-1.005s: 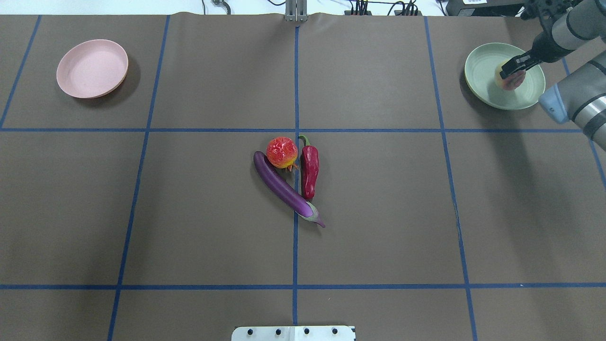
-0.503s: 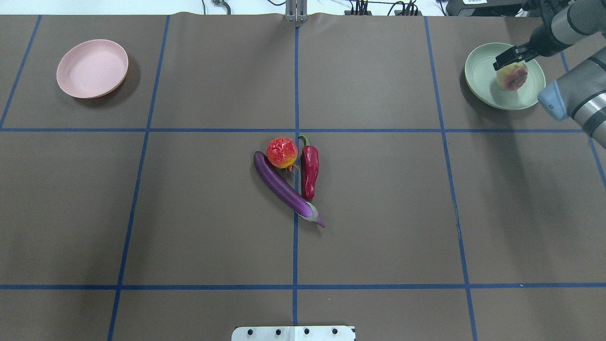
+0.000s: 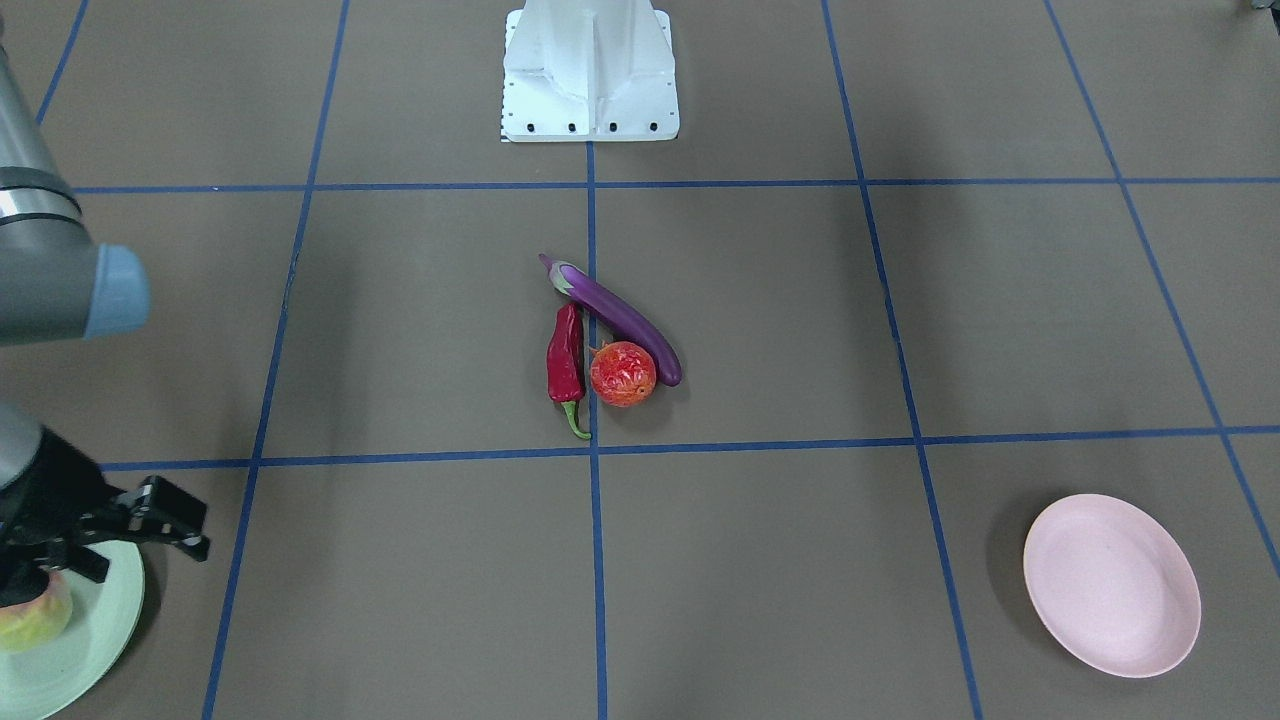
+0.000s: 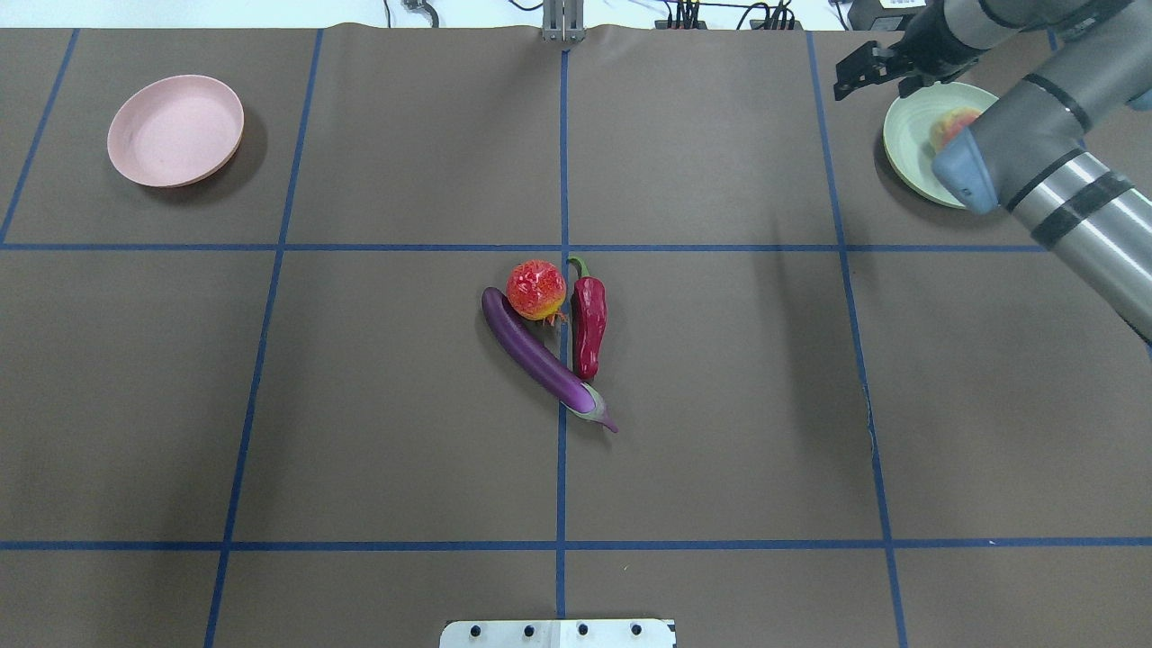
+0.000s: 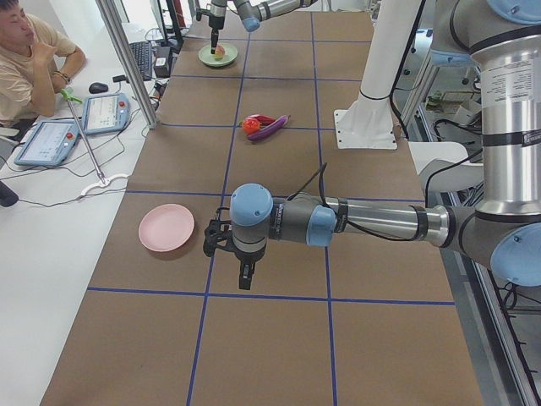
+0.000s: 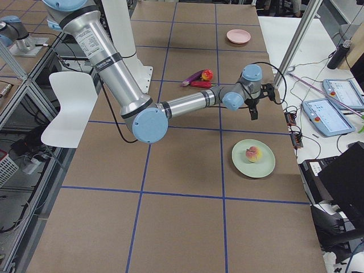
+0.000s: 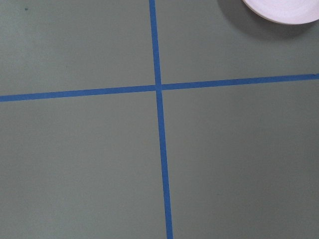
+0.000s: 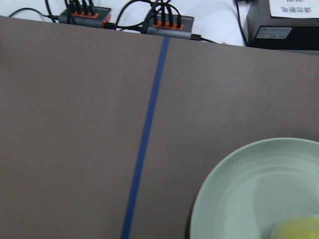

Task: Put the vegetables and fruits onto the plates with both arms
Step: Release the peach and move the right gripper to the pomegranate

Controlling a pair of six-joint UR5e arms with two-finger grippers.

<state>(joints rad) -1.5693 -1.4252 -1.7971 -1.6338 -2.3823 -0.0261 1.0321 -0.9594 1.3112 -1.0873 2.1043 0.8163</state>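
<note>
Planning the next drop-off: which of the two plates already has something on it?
The pale green plate, by the robot's right arm. The peach sits on it, while the pink plate holds nothing.

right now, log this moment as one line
peach on green plate | right gripper open, clear of peach | eggplant, chili, red fruit clustered at centre | pink plate empty | left arm near pink plate
</note>
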